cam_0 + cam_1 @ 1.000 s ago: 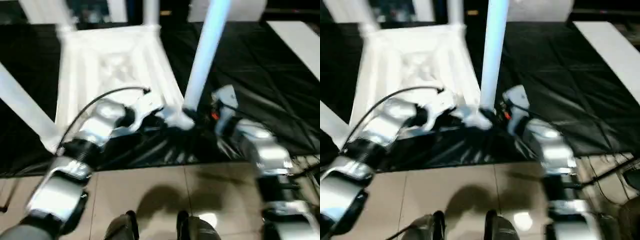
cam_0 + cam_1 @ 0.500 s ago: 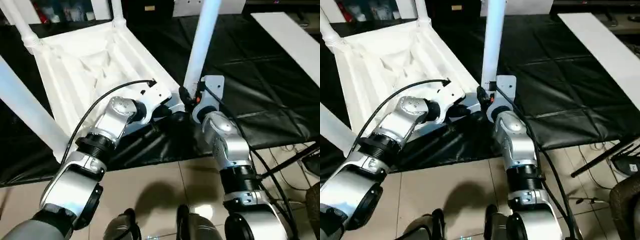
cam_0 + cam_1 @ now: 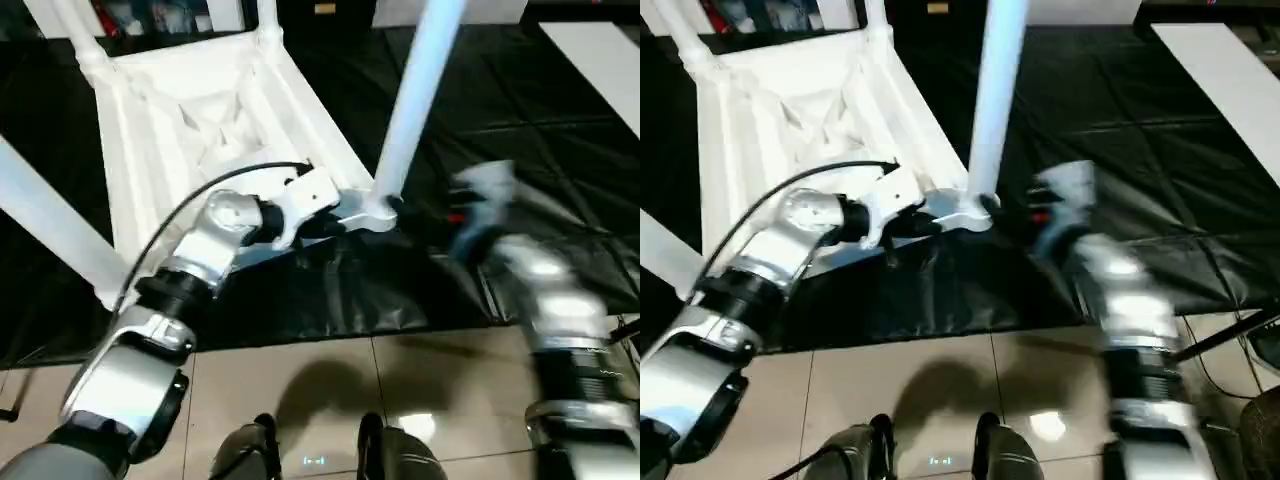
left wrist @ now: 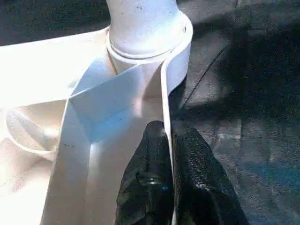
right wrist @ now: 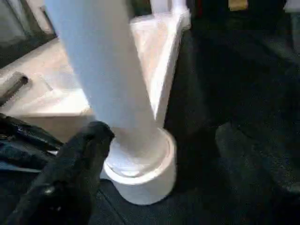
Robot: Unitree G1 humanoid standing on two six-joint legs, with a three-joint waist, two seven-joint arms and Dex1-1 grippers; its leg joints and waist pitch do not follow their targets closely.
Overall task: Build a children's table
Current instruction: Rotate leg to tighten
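**Left gripper clamps rim of upturned table**

Nearest me, beige floor tiles (image 3: 330,390) give way to a crinkled black mat (image 3: 520,130). At centre frame my left gripper (image 4: 167,140) pinches the thin white rim of the children's table (image 3: 200,110), lying ribbed underside up. My right gripper (image 5: 140,140) stands open around the smooth tubular leg (image 3: 415,100) in its round socket.
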